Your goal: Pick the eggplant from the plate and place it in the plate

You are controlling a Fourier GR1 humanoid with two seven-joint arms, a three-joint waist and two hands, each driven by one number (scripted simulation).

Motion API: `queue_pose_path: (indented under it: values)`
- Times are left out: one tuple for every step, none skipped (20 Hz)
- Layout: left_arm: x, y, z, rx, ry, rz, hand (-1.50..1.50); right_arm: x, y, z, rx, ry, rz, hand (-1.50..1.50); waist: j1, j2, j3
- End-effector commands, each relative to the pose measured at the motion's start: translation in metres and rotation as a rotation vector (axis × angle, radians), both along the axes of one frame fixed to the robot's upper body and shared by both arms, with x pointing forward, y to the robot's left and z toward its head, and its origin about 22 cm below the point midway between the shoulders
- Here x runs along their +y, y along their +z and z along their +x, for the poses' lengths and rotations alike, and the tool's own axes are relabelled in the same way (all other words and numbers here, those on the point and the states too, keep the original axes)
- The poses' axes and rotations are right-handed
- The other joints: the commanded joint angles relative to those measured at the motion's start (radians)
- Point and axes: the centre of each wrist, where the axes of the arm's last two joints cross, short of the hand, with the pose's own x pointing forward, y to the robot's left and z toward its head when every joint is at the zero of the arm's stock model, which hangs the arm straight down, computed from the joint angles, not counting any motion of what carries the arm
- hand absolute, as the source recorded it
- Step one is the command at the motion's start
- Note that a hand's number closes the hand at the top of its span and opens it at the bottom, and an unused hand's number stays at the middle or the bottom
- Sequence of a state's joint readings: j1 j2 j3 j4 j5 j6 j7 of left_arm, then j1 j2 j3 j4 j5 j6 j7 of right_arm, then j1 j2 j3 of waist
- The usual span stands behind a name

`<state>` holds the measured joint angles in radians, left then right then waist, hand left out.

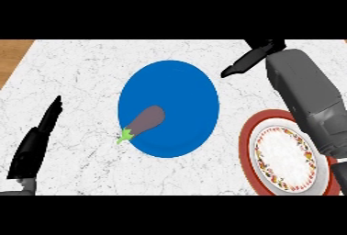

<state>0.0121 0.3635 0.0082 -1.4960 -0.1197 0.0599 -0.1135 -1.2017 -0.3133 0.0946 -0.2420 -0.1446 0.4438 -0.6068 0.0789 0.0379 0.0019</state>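
Note:
A purple eggplant (145, 120) with a green stem lies on the lower left part of a blue plate (183, 87) in the middle of the counter; its stem pokes over the plate's rim. My right hand (252, 58) hovers past the blue plate's upper right rim, fingers straight and pointing left, holding nothing. The right forearm crosses over a red-rimmed white patterned plate (281, 158) at the lower right. At the left edge my left hand (37, 142) rests open, fingers pointing up, away from both plates.
The counter (81, 64) is white marble. A strip of wood (13, 55) shows at the upper left corner beyond the counter's edge.

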Motion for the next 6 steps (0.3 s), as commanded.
queue_pose_path:
  values:
    - [-0.002, 0.002, 0.003, 0.006, 0.000, -0.003, 0.00, -0.027, 0.013, 0.002, -0.018, -0.005, -0.026, -1.50, 0.017, 0.004, 0.000]
    - [-0.008, -0.004, 0.006, 0.001, -0.003, 0.000, 0.00, -0.033, 0.009, 0.001, -0.027, 0.002, -0.013, -1.50, 0.009, 0.005, 0.000]
    - [0.009, -0.006, -0.002, 0.006, -0.016, 0.014, 0.00, -0.040, 0.010, 0.000, -0.032, -0.008, -0.012, -1.50, 0.020, 0.006, 0.000]
    - [-0.018, -0.012, 0.000, -0.006, -0.038, -0.004, 0.00, -0.055, 0.015, -0.001, -0.017, -0.013, -0.009, -1.50, 0.017, 0.009, 0.001]
    - [-0.012, 0.002, 0.007, -0.010, -0.027, -0.003, 0.00, -0.050, 0.014, 0.000, -0.021, -0.018, -0.022, -1.50, 0.032, 0.014, 0.002]
    - [-0.010, 0.000, 0.011, -0.012, -0.035, -0.004, 0.00, -0.047, 0.025, 0.003, -0.027, -0.034, -0.018, -1.50, 0.025, 0.012, 0.001]
